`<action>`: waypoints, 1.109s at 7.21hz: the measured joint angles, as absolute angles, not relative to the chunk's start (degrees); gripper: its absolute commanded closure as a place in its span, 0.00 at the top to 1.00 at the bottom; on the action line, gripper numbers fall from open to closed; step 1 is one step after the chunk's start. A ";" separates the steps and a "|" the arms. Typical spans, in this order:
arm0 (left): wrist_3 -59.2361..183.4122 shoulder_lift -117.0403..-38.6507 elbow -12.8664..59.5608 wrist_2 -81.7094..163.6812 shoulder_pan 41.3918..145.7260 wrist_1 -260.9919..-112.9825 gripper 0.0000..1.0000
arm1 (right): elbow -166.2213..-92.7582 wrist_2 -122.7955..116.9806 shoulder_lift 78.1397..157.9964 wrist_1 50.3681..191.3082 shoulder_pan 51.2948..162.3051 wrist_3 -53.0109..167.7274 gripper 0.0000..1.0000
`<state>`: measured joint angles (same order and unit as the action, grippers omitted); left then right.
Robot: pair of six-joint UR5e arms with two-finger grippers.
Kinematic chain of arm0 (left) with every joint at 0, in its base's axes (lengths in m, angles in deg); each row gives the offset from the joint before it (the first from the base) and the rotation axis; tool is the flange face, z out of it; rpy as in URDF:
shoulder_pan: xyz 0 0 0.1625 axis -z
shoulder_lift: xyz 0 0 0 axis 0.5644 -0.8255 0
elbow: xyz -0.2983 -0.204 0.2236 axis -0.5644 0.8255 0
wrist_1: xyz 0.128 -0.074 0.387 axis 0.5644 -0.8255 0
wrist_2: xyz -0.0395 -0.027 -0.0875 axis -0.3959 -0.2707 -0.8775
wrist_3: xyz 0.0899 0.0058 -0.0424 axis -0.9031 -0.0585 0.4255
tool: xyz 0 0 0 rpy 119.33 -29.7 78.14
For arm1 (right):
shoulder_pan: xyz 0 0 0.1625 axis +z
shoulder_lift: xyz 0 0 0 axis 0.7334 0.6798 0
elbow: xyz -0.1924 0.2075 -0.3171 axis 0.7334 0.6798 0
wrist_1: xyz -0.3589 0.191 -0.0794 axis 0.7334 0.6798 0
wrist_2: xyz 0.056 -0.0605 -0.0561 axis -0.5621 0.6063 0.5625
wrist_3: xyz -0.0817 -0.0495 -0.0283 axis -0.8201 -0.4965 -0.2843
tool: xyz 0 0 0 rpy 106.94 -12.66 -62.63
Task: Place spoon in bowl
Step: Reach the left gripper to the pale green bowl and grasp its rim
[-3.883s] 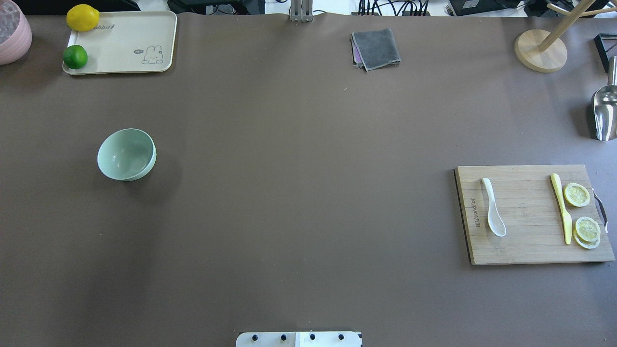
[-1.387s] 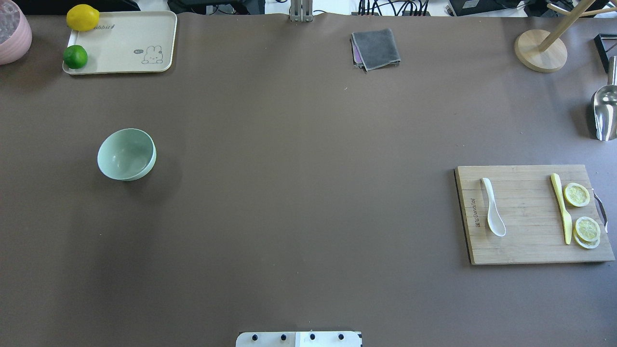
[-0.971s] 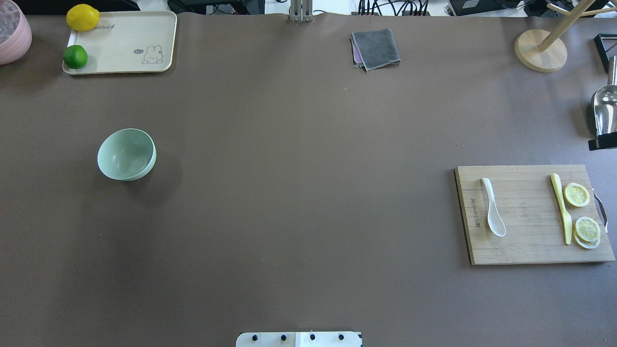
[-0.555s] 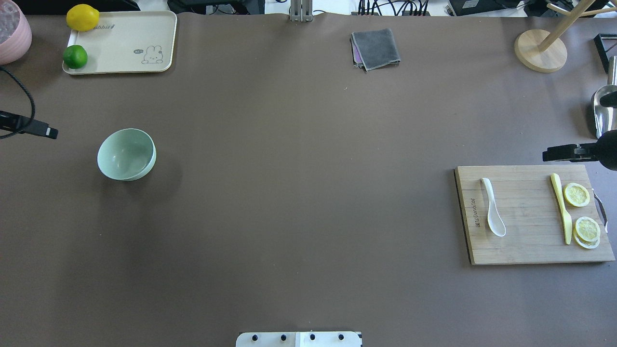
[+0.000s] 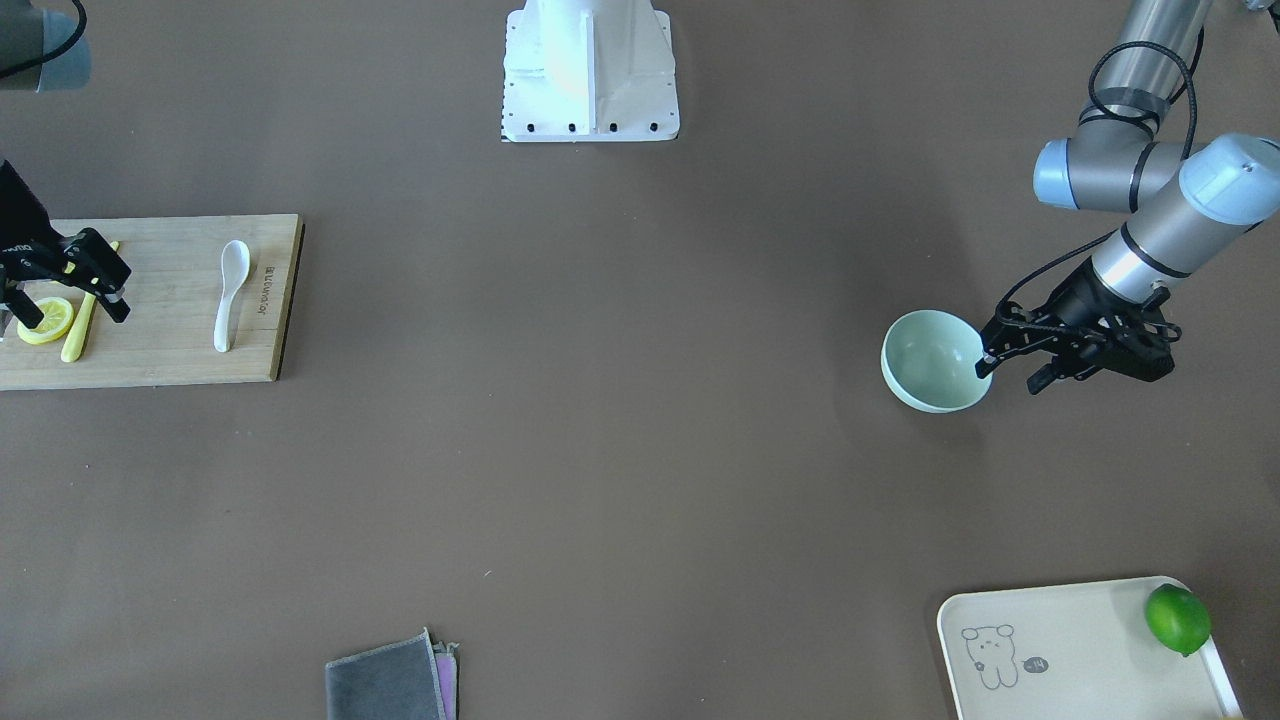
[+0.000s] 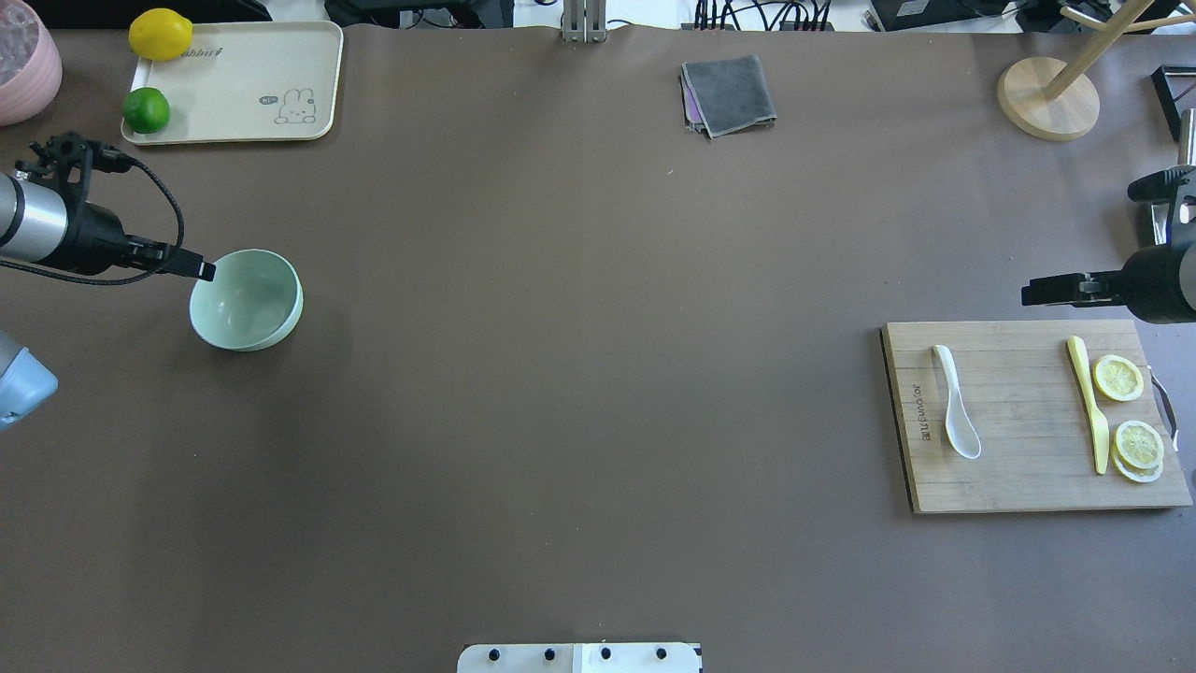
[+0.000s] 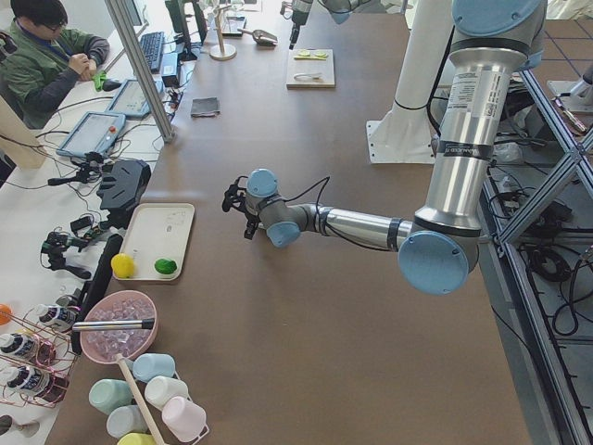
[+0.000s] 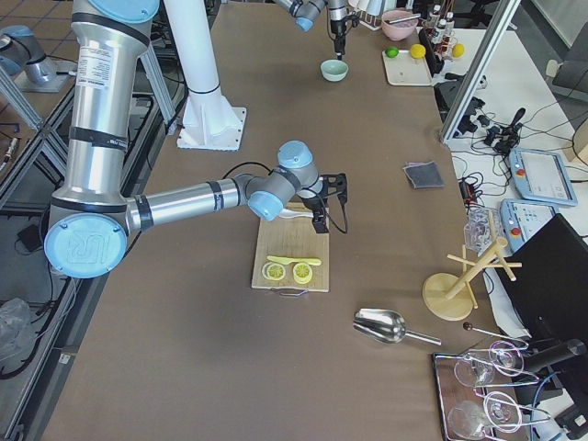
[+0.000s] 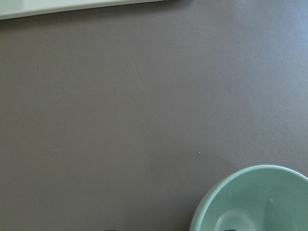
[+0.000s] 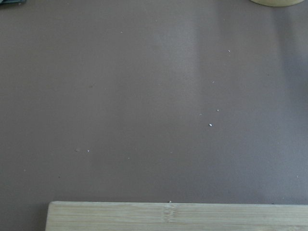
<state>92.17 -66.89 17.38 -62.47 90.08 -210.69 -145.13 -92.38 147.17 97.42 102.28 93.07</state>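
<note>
The white spoon (image 6: 955, 402) lies on the wooden cutting board (image 6: 1018, 477) at the right, scoop toward the robot; it also shows in the front view (image 5: 228, 295). The mint-green bowl (image 6: 246, 299) stands empty at the left, and it also shows in the front view (image 5: 935, 360) and the left wrist view (image 9: 255, 202). My left gripper (image 5: 1012, 370) is open and empty, its tips by the bowl's outer rim. My right gripper (image 5: 70, 310) is open and empty above the board's knife end, apart from the spoon.
A yellow knife (image 6: 1089, 402) and lemon slices (image 6: 1118, 378) lie on the board. A cream tray (image 6: 243, 112) with a lime and a lemon is far left. A grey cloth (image 6: 729, 93), a wooden stand (image 6: 1046, 98) and a metal scoop (image 6: 1173, 224) lie at the far side.
Both arms have come into view from the sides. The left gripper moved right to the bowl's rim. The right gripper moved in toward the board. Spoon and bowl have not moved.
</note>
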 measured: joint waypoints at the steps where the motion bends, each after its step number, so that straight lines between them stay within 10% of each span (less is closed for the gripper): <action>1: 92.64 -67.10 17.44 -62.44 89.52 -211.10 0.40 | -145.05 -92.40 146.97 97.38 102.28 93.07 1.00; 5: 92.58 -66.94 17.08 -59.63 87.27 -212.10 0.00 | -145.13 -92.47 146.93 97.35 102.36 93.07 1.00; 8: 93.59 -67.26 20.30 -58.36 86.26 -210.93 0.00 | -145.29 -92.57 146.88 97.35 102.36 93.12 1.00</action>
<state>93.59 -67.26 20.30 -58.36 86.26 -210.93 -145.29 -92.57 146.88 97.35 102.36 93.12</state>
